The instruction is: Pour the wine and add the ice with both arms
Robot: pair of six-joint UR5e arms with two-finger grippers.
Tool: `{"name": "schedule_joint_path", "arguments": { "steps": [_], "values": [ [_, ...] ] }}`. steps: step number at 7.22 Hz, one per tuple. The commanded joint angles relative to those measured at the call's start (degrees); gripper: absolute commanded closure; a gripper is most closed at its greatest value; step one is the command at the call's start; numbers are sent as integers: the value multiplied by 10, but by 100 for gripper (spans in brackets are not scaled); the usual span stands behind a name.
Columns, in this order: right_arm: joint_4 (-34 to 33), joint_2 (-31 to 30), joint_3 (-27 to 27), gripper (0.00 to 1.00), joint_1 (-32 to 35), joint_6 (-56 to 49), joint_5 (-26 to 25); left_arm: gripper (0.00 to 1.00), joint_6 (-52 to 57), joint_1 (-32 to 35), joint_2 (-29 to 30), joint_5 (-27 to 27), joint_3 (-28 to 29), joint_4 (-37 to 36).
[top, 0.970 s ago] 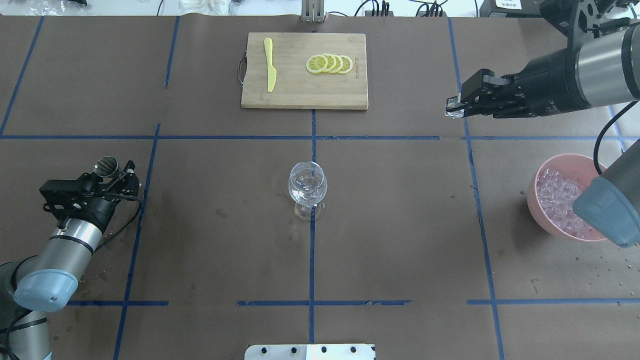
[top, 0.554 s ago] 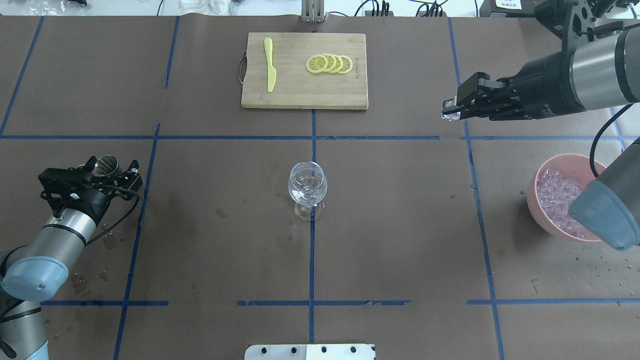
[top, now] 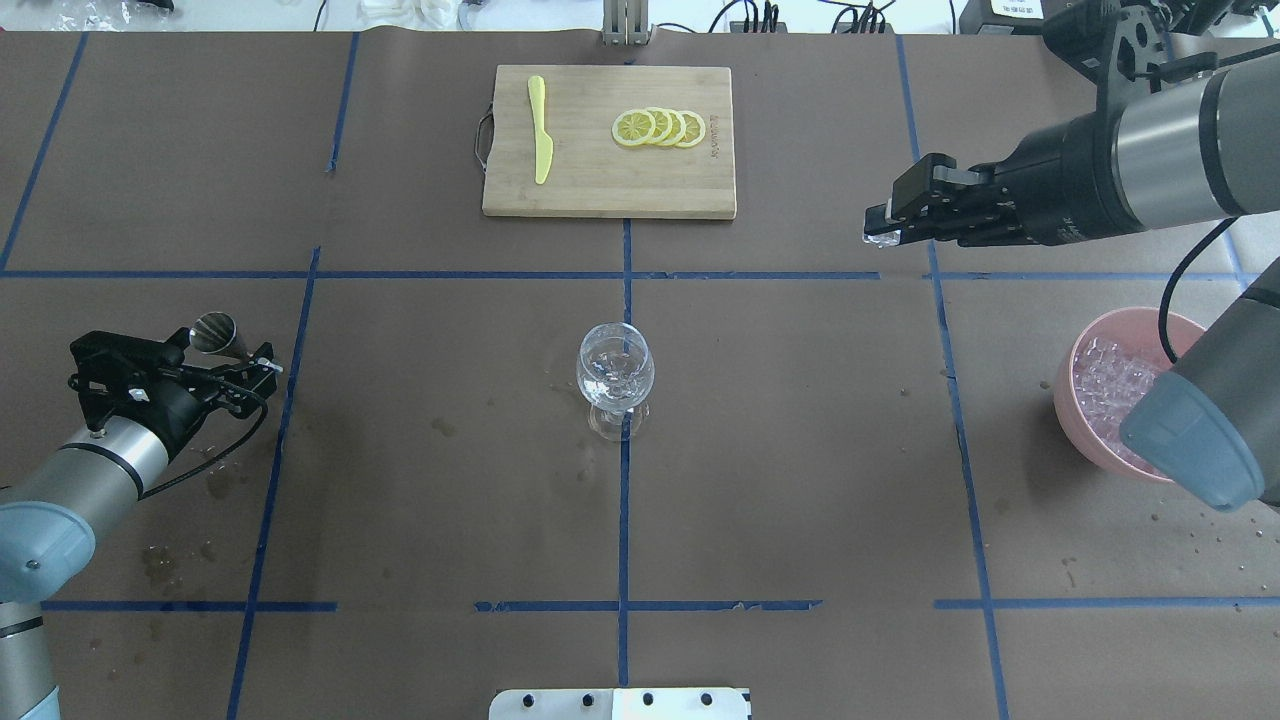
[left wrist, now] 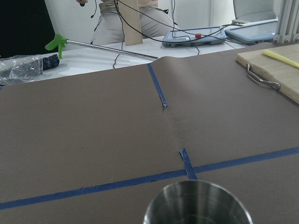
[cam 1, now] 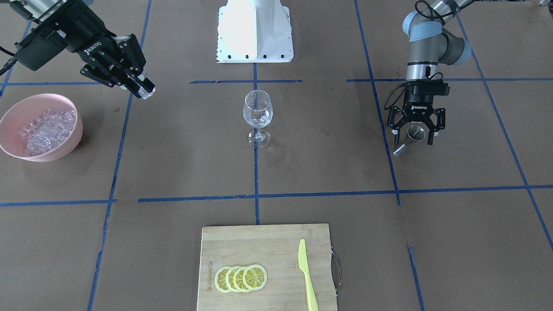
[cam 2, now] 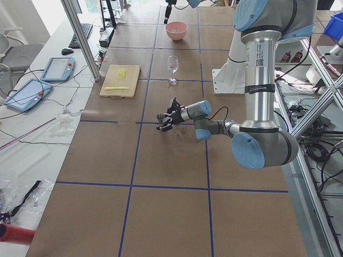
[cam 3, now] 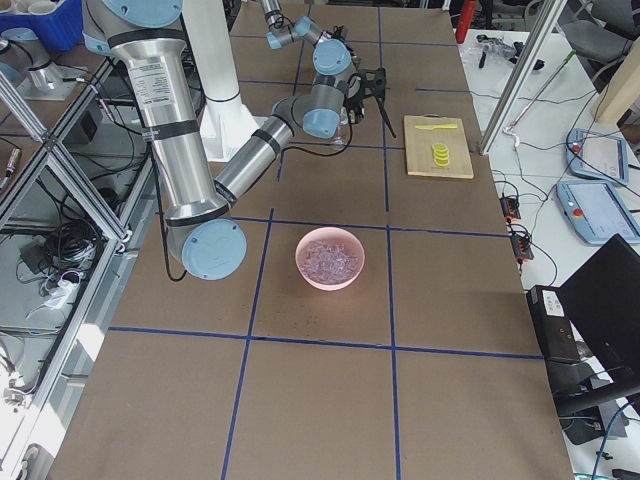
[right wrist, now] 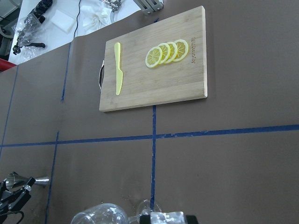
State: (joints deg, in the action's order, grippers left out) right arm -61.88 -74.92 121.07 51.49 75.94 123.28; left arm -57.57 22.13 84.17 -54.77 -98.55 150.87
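My right gripper [top: 878, 232] is shut on a clear ice cube [cam 1: 148, 91] and holds it in the air, far right of the wine glass [top: 614, 372]. The cube also shows at the bottom of the right wrist view [right wrist: 162, 217]. The glass stands upright at the table's middle with clear contents. More ice [top: 1103, 385] is heaped in a pink bowl [top: 1112, 320] at the right. My left gripper [top: 228, 352] is open at the table's left, with its fingers on either side of a steel jigger [cam 1: 415, 133], whose rim fills the bottom of the left wrist view [left wrist: 196, 205].
A wooden cutting board [top: 600, 190] lies at the far middle with lemon slices [top: 660, 128] and a yellow knife [top: 540, 130]. The white pedestal [cam 1: 255, 30] is at the robot's side. Wet spots mark the brown paper around the glass.
My right gripper has moved left with the ice cube, away from the bowl. My left gripper has opened wider while the jigger stays in place.
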Motion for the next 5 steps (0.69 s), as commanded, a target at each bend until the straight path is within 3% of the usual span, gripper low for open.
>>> {"name": "schedule_joint_path", "arguments": {
  "steps": [1, 5],
  "values": [
    [0, 0, 0, 100, -13, 1, -15, 0, -5, 0, -37, -72, -77, -68],
    [-2, 27, -5, 100, -68, 22, -21, 0, -62, 0, -49, -218, -171, -240]
  ]
}}
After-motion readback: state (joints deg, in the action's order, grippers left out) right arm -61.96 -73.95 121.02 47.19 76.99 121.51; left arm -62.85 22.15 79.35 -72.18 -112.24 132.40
